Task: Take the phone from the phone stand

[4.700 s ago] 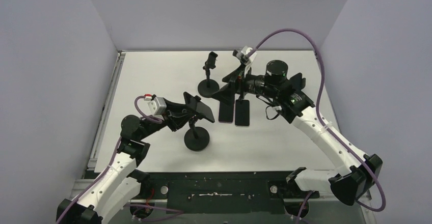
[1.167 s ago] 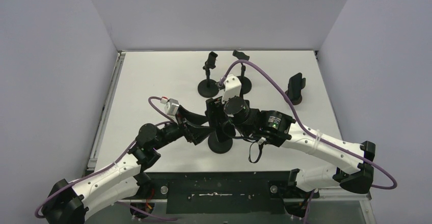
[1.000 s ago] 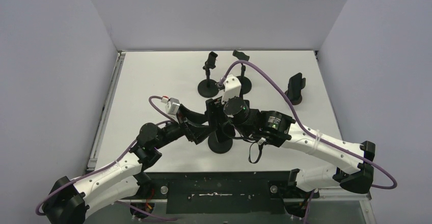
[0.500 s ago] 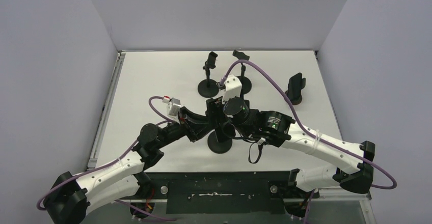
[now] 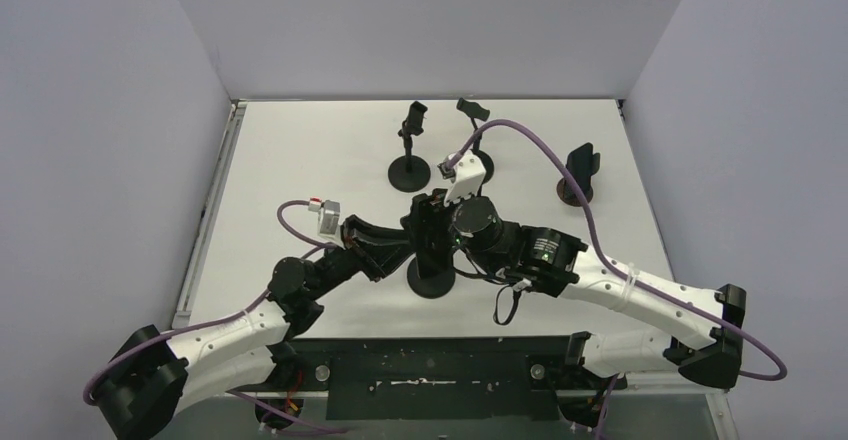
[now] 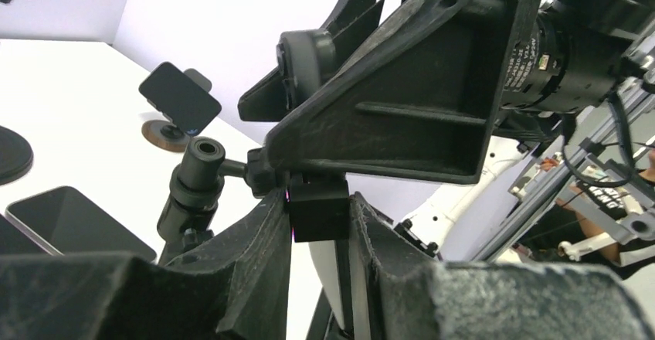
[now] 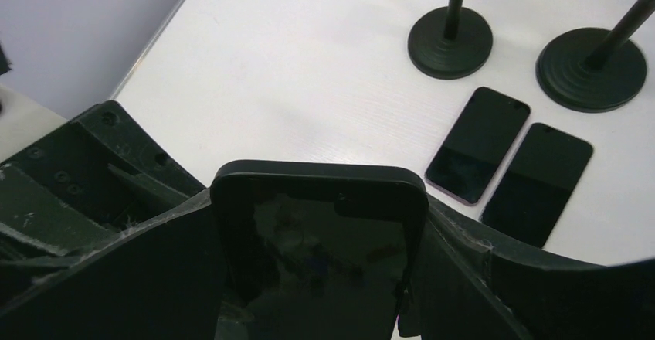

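- Well, the phone (image 7: pixel 320 251) is up off the tabletop (image 5: pixel 300 160), right over the round base of the phone stand (image 5: pixel 430 280). That puts it near the middle of the surface, a little toward the arms.
- The right arm (image 5: pixel 620 290) reaches in from the right, and the right jaws are clamped on the phone. One finger (image 7: pixel 154 278) presses each long edge, so the phone fills the whole gap between them.
- The phone's dark screen faces the right wrist camera, and its top edge pokes out just past the fingertips.
- The left arm (image 5: pixel 230 335) comes in low from the left. The left jaws are closed on the small black block (image 6: pixel 318 212) of the stand's neck, a finger touching each side of it, just beneath the right jaws.
- A round knob (image 6: pixel 202 154) sticks out from the neck beside that block.
- Whether the phone's lower end is seated in the stand's cradle I cannot tell, because the right jaws hide that spot.
- A spare phone (image 7: pixel 479 145) and a second spare phone (image 7: pixel 538 181) lie flat side by side on the tabletop.
- They sit just in front of the bases of a tall stand (image 7: pixel 450 42) and a second tall stand (image 7: pixel 591 66).
- Far off to the right, a small stand (image 5: pixel 572 192) carries a tilted phone (image 6: pixel 179 98).
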{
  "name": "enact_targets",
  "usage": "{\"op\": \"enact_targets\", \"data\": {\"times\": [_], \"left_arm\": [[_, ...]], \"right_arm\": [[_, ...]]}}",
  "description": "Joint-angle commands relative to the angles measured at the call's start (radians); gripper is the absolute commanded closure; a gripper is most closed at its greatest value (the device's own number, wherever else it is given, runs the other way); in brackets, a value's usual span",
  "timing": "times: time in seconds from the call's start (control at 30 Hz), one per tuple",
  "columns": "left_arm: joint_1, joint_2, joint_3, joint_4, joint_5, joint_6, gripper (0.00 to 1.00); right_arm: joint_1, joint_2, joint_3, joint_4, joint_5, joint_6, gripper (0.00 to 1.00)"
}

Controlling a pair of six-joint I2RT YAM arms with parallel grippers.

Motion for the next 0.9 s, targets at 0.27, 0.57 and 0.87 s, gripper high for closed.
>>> {"op": "enact_targets", "data": {"times": [0.27,0.57,0.87], "left_arm": [[-0.001,0.089,-0.083,0.337,-0.037,-0.117,1.0],[-0.001,0.135,-0.102,0.434,-0.038,-0.174,1.0],[0.0,0.177,-0.072,0.465,-0.008,-0.221,1.0]], "right_arm": [[-0.097,-0.153,-0.169,0.162,-0.167,0.122,1.0],[-0.109,-0.224,-0.241,0.293,-0.264,0.101,1.0],[-0.109,-0.227,-0.244,0.314,-0.304,0.08,1.0]]}}
